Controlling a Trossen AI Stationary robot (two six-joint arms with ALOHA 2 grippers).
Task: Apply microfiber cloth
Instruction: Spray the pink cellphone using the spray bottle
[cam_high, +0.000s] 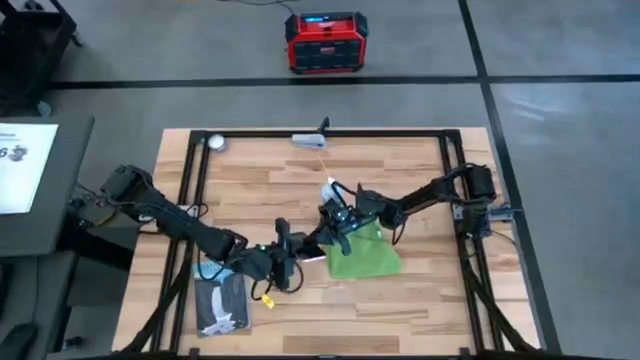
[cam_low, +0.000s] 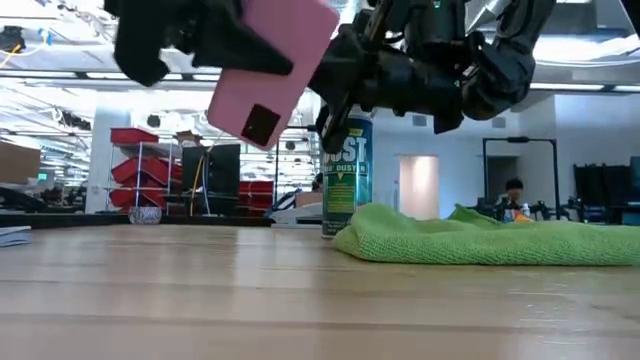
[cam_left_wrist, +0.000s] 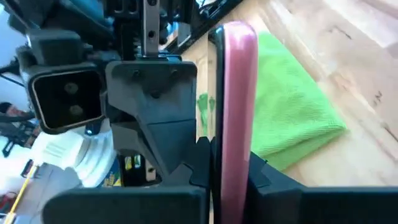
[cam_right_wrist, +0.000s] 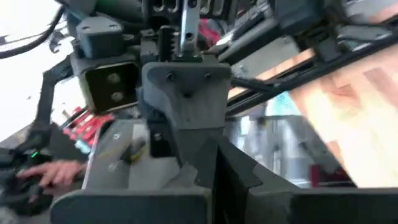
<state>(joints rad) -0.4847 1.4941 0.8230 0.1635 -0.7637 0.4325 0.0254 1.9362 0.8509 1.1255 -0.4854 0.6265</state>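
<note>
Microfiber cloth (cam_high: 365, 257) lies rumpled on the table (cam_high: 420, 310), right of centre, beside the duster can (cam_low: 347, 175) | left gripper (cam_left_wrist: 214, 168) clenched on the pink phone (cam_low: 272, 68), held tilted above the table | right gripper (cam_high: 337, 225) over the cloth's edge, fingers: cannot tell

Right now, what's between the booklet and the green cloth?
In the high view, the left gripper, shut on the pink phone, is between the booklet and the microfiber cloth. The right gripper is over the cloth's edge.
</note>
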